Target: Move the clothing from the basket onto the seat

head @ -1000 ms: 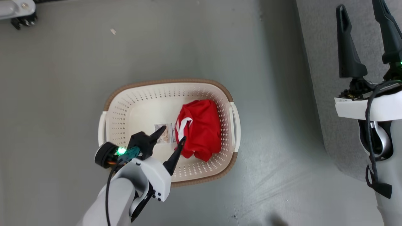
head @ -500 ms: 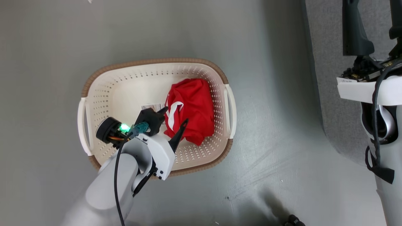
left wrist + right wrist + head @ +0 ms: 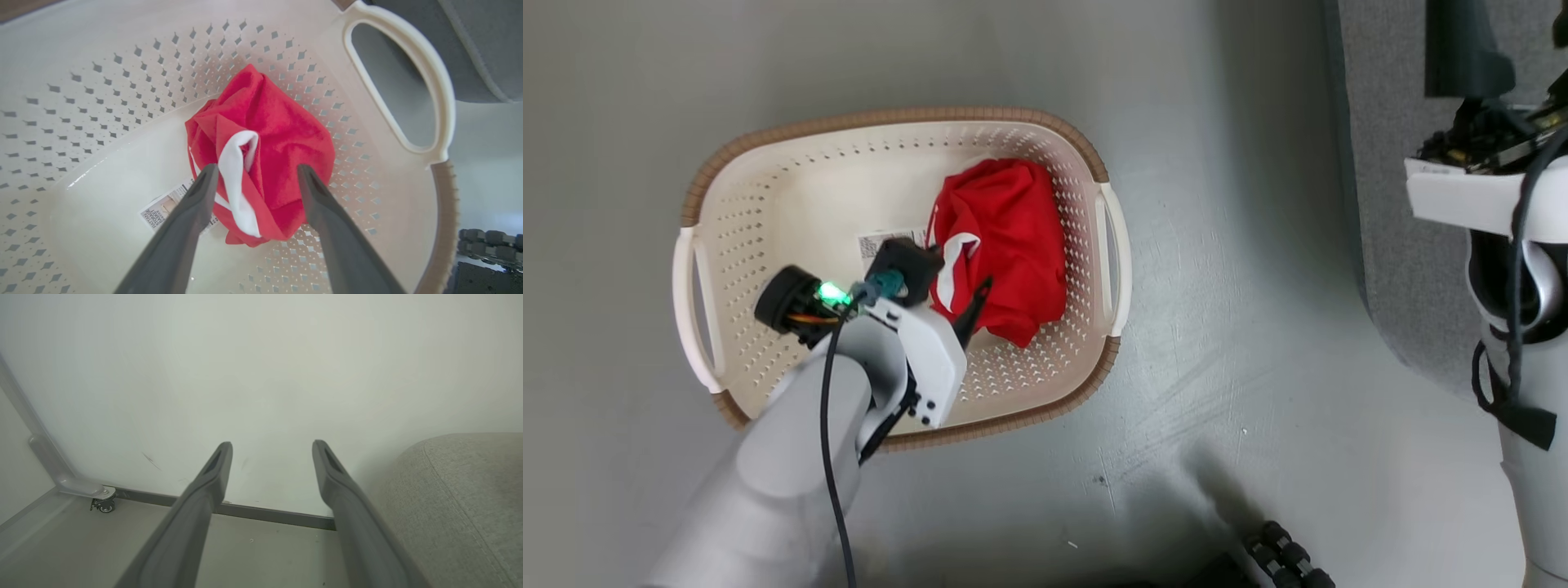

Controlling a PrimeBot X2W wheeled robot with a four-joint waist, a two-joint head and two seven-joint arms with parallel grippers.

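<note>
The cream basket (image 3: 768, 163) stands on the grey floor. A bundle of red clothing (image 3: 1005, 237) with white trim lies in its right half. My left gripper (image 3: 956, 276) reaches down inside the basket, open, at the bundle's left edge. In the left wrist view the left gripper (image 3: 258, 167) straddles the clothing (image 3: 286, 134), one finger on each side, not closed on it. The basket wall (image 3: 122, 81) rises behind. The grey seat (image 3: 1388, 163) runs along the right. My right gripper (image 3: 273, 446) hangs open and holds nothing, above the floor beside the seat (image 3: 461, 498).
A paper label (image 3: 163, 208) lies on the basket floor under the left finger. A white handle (image 3: 433, 81) sits on the wall nearest the seat. A black ribbed object (image 3: 1282, 555) lies on the floor at the bottom. A wall, a baseboard and a caster (image 3: 104, 504) face the right gripper.
The head camera has shifted, so the basket sits higher and further left. My left gripper has gone deeper into the basket up to the red clothing, still open. The right gripper stays open.
</note>
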